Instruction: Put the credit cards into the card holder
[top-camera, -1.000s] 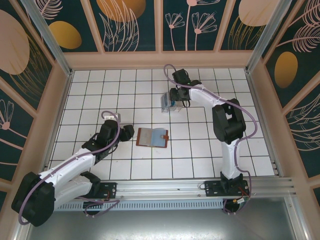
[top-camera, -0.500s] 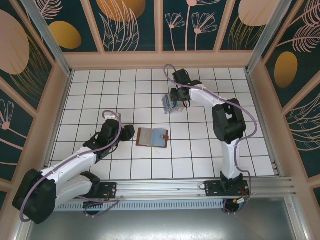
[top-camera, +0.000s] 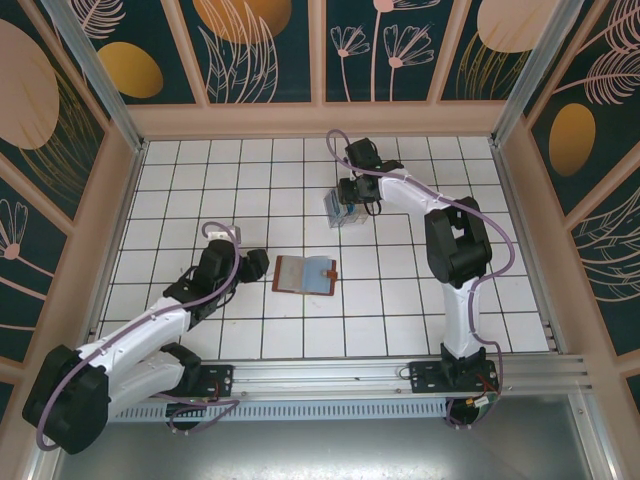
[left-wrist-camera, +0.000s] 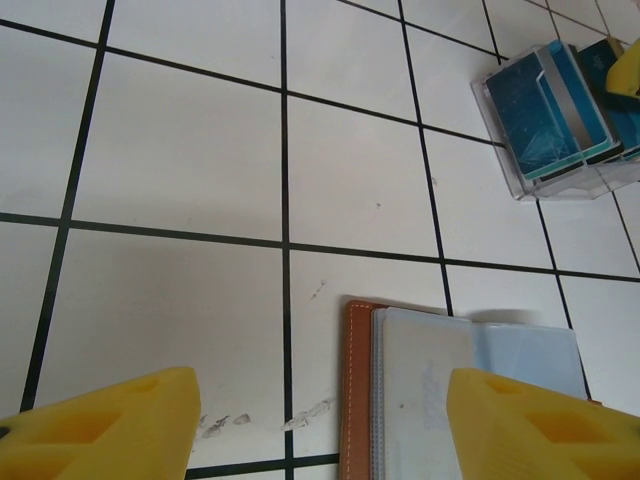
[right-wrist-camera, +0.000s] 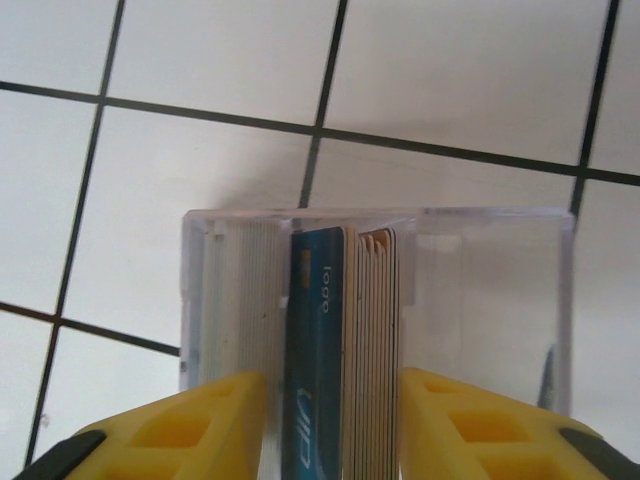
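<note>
Blue credit cards (right-wrist-camera: 340, 340) are standing in a clear box (right-wrist-camera: 480, 300), upper centre, the right gripper (right-wrist-camera: 332, 400) straddling them, grip unclear. The brown card holder (top-camera: 305, 274) is lying open mid-frame, left gripper (left-wrist-camera: 320, 410) gaping nearby. White tiles (top-camera: 200, 180), floral walls (top-camera: 260, 50).

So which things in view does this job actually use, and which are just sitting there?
Part of the job:
- credit cards, standing between the right gripper fingers
- card holder, lying open on the tiles beside the left gripper

Just there:
- clear plastic box, merely housing the cards
- tiled table
- patterned walls
</note>
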